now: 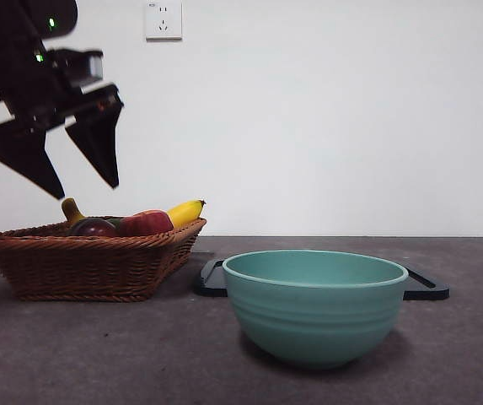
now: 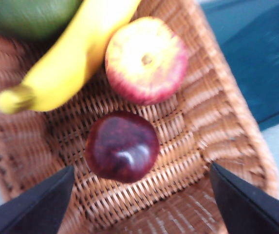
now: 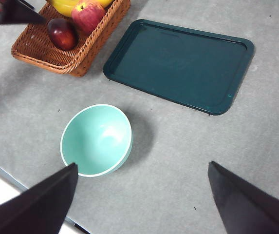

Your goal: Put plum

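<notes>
While the left gripper (image 1: 85, 187) hangs with its black jaws spread wide above the woven wicker basket (image 1: 89, 261) at the table's left, the glossy dark maroon plum (image 2: 122, 146) lies on the basket floor beside a red-yellow apple (image 2: 145, 59) and a yellow banana (image 2: 68, 56). The right gripper (image 3: 141, 200), also spread and holding nothing, hovers high over the grey table, where a mint-green ceramic bowl (image 3: 96, 140) sits nearer than a dark green rectangular tray (image 3: 180, 63).

Left tool (image 1: 79, 184) raised, jaws spread wide, angled downward. Right tool (image 3: 141, 195) high, jaws apart.
</notes>
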Tool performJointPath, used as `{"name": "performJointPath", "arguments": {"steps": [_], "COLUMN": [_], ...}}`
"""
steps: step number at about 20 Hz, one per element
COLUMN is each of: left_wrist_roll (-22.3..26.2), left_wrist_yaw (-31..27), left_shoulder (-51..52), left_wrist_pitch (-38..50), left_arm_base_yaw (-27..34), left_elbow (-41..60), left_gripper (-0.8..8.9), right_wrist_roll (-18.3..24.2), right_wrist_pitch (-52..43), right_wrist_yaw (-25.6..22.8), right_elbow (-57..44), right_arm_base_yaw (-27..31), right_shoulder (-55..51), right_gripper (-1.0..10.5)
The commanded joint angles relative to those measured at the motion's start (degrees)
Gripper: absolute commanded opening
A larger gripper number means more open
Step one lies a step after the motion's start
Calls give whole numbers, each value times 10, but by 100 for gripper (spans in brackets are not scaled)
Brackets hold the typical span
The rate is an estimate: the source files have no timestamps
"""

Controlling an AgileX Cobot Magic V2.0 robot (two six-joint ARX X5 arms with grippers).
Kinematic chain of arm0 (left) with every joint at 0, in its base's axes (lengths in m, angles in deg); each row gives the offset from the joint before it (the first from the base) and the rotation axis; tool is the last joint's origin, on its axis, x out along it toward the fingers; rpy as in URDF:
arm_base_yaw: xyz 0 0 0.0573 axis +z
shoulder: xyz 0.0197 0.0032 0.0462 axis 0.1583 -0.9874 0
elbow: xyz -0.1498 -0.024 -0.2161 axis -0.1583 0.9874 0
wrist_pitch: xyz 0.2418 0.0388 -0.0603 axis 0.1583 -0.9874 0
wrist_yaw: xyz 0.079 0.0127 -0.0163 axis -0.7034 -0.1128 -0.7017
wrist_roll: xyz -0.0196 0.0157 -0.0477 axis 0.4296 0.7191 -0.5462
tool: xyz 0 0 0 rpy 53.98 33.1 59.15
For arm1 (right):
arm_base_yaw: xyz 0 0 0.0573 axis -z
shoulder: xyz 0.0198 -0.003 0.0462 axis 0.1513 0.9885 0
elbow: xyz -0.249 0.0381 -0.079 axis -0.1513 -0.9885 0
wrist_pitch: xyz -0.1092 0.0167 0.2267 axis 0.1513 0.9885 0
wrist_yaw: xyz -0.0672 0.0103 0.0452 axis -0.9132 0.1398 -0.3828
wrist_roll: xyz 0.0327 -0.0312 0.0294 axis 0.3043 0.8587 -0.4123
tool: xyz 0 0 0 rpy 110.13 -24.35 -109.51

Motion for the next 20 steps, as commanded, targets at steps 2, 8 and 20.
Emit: {"name": "performJointPath", "arguments": {"steps": [2, 8, 20], "left_wrist_roll": [16, 21, 29], "left_wrist_yaw": [-7, -14, -32], "left_shoulder": [-43, -87, -101], "left_wrist_pitch": [26, 51, 57], "left_arm_base_yaw": [-2, -7, -17], "left_elbow": [-12, -12, -12], "left_gripper": [436, 436, 212], "right_wrist_roll": [-6, -6, -6], "right_wrist_pitch": [-6, -10, -13], "right_wrist_yaw": [1, 1, 1], "right_elbow": [12, 12, 12], "right_arm_base_yaw": [-2, -2, -2], "right_shoulder": [3, 3, 2], "right_gripper": [428, 428, 428]}}
